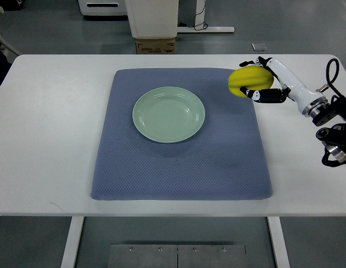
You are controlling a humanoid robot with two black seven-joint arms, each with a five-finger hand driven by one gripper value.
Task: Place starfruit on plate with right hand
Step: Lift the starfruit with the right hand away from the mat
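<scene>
A yellow starfruit (248,81) is held by my right hand (261,79), whose white and black fingers are curled around it. It hangs above the right edge of the blue mat (184,162). The pale green plate (169,114) lies on the mat to the left of the fruit, with nothing on it. My right arm enters from the right edge. The left arm does not show.
The mat lies in the middle of a white table (44,139). Beyond the far table edge stand a cardboard box (155,46), a white bin and a desk base on the grey floor.
</scene>
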